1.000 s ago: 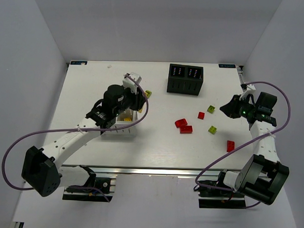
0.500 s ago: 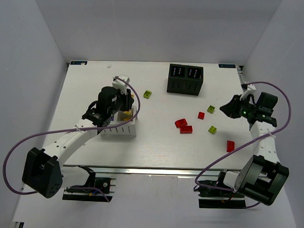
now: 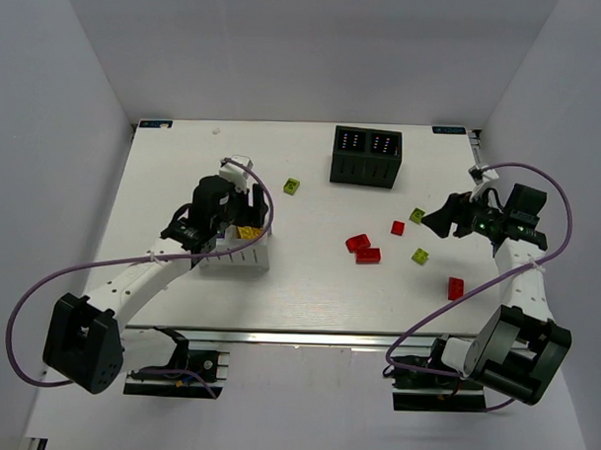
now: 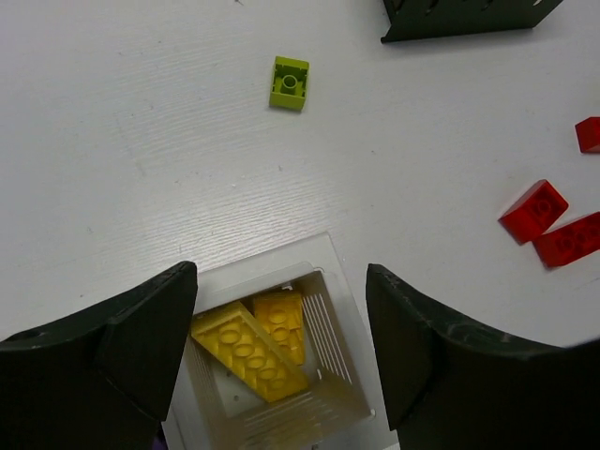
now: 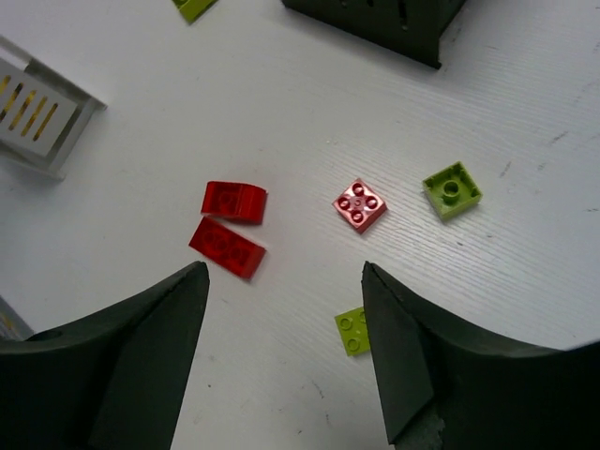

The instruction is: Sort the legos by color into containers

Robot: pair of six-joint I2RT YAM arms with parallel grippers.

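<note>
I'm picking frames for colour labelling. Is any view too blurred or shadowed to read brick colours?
Top external: even soft light, red bricks tiny but readable. Left wrist: yellow bricks in the white box sharp, fingers soft-edged. Right wrist: red bricks crisp, fingers dark and blurred.

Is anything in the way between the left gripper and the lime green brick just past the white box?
Nothing visible. The left gripper hangs open over the white box, and only bare table lies between the box's far rim and the lime green brick.
</note>
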